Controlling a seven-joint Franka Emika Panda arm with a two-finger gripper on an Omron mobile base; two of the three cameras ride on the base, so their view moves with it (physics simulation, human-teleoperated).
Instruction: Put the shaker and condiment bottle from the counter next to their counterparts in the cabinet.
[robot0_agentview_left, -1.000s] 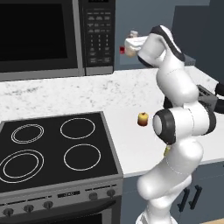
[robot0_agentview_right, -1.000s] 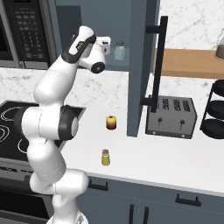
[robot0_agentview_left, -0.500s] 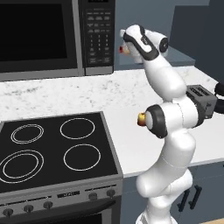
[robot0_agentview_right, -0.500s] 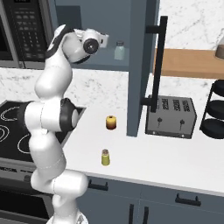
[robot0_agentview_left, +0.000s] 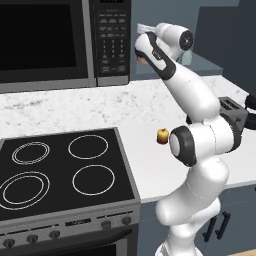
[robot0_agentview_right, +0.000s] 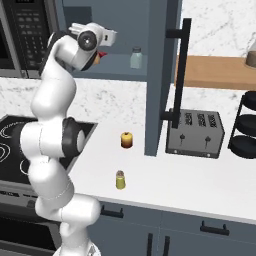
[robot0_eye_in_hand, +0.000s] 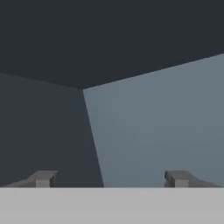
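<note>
Cabinet (robot0_agentview_right: 125, 30): we have the arm's hand up at its shelf, where an orange bottle (robot0_agentview_right: 98, 56) shows just behind the hand.
Gripper (robot0_eye_in_hand: 109, 179): fingers spread wide, nothing between them. We judge a straight, level pull-out best, sparing bottle and pale shaker (robot0_agentview_right: 135, 57).
Counter (robot0_agentview_right: 210, 180): shaker (robot0_agentview_right: 120, 180) near the front edge, next to fetch.
Toaster (robot0_agentview_right: 196, 133), apple-like ball (robot0_agentview_right: 127, 140): beside the path, not blocking.

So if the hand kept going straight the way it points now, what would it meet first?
Probably the cabinet itself: the hand, open with nothing between its fingertips, faces bare blue-grey inner panels meeting at a corner. No object lies in that line. How far off the panels are is unclear.
</note>
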